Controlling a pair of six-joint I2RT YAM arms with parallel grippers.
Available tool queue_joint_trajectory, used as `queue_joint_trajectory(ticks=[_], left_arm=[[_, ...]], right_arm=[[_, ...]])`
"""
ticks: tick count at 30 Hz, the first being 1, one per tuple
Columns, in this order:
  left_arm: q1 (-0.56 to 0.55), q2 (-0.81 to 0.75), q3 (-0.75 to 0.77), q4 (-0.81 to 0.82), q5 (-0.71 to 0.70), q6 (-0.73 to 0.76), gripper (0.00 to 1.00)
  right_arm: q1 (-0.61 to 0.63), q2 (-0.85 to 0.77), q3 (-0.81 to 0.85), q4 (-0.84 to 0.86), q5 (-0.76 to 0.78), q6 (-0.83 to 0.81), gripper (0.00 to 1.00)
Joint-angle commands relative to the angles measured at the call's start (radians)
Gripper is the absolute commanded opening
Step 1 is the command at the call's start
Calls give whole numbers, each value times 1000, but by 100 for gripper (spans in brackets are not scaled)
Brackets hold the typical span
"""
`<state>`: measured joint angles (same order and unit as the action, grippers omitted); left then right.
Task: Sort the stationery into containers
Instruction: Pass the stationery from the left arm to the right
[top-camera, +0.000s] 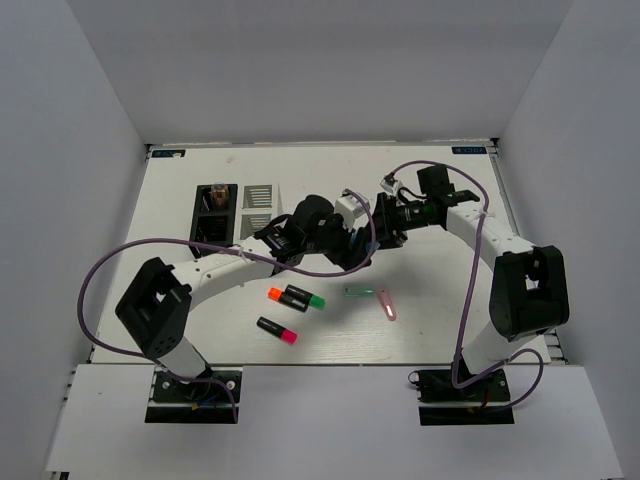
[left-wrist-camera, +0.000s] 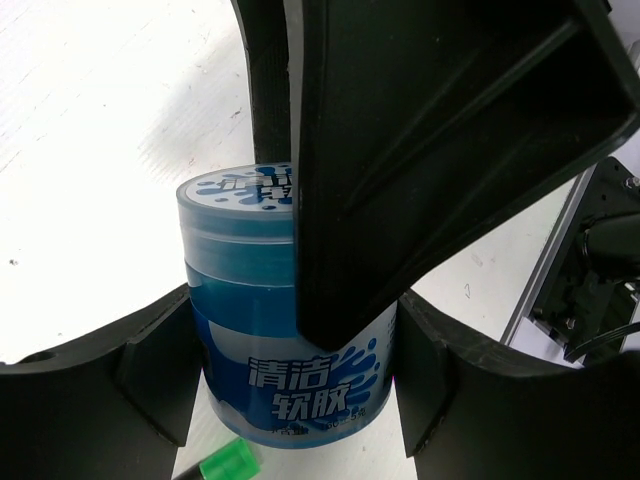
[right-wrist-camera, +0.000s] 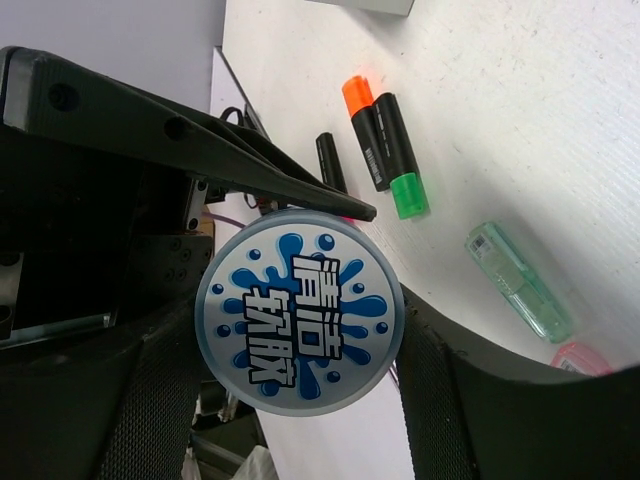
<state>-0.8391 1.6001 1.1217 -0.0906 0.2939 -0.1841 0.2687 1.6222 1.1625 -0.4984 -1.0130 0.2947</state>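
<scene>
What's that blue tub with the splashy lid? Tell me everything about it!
The blue tub is a round, see-through plastic pot with blue stuff inside, white Chinese letters on its label and a silvery lid printed with blue splashes. It is tilted between the left fingers, which hug its sides. A right finger crosses its front. It does not touch the table.

We've got the blue-white tub (left-wrist-camera: 285, 330) above mid-table, three markers (top-camera: 296, 297) and two translucent capsules (top-camera: 358, 292) lying flat, black box (top-camera: 215, 212) and white box (top-camera: 258, 197) upright back-left.
</scene>
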Motion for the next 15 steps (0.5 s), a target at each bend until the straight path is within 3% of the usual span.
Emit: queue_joint_trajectory(ticks=[1,5,8,9,10,11,14,15], left_arm=[[-6,-15,50,71,31,-11,0],[-6,-8,69,72,30,-14,0],[-5,-2,78,63,21,-23,1],[-6,3,82,57,16,-25,10],[-8,0,93,52,14,-28,27],[-8,-3,92,42,11,-28,64],[-8,-25,72,49,-19,-34,96],[-9,-29,69,51,-24,-34,99]], right_arm=[[9,-24,14,32,-15,-17,50],[7,-4,16,43,-81,4,0],[6,-1,20,46,-116,6,0],[6,-2,23,38,-121,1,0],[6,-5,28,34,-121,-14,0],[9,-11,48,23,-118,-26,0],[1,-18,87,-11,-121,-48,0],[1,-18,98,-32,-121,-55,0]])
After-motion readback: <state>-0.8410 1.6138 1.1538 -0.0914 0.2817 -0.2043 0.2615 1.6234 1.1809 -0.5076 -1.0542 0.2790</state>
